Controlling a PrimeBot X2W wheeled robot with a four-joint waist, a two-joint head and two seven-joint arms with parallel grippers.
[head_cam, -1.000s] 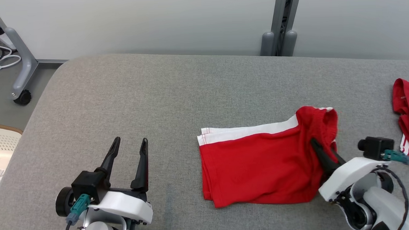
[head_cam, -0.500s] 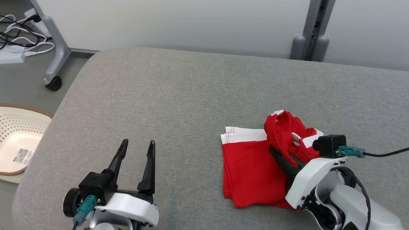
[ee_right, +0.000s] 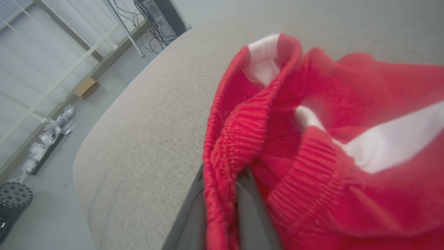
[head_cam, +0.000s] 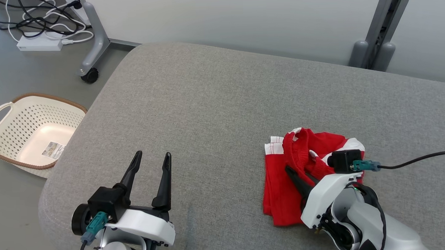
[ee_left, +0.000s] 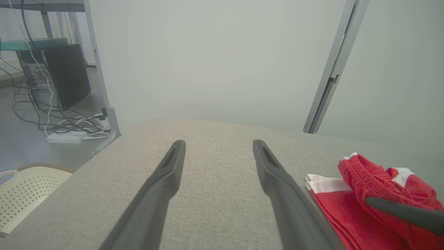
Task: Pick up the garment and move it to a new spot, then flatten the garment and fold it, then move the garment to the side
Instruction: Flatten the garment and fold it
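The garment [head_cam: 280, 191] is red with a white stripe and lies folded on the grey padded table [head_cam: 207, 103], right of centre. Its ribbed waistband is bunched up and lifted over the rest. My right gripper [head_cam: 296, 174] is shut on that waistband; in the right wrist view the red ribbed fold [ee_right: 239, 139] is pinched between the gripper's [ee_right: 222, 198] two fingers. My left gripper [head_cam: 153, 155] stands open at the lower left above bare table, holding nothing. The left wrist view shows its spread fingers [ee_left: 219, 144], with the garment [ee_left: 347, 222] off to its right.
A white perforated basket [head_cam: 0, 110] stands on the floor left of the table. Cables and a power strip [head_cam: 38, 42] lie beside a wheeled frame leg [head_cam: 91, 72]. A grey post [head_cam: 375, 49] rises behind the table's rounded far edge.
The head camera has swung left, bringing the basket into view. My right gripper has drawn the waistband leftward over the garment, which is now bunched narrower. The left gripper has stayed open.
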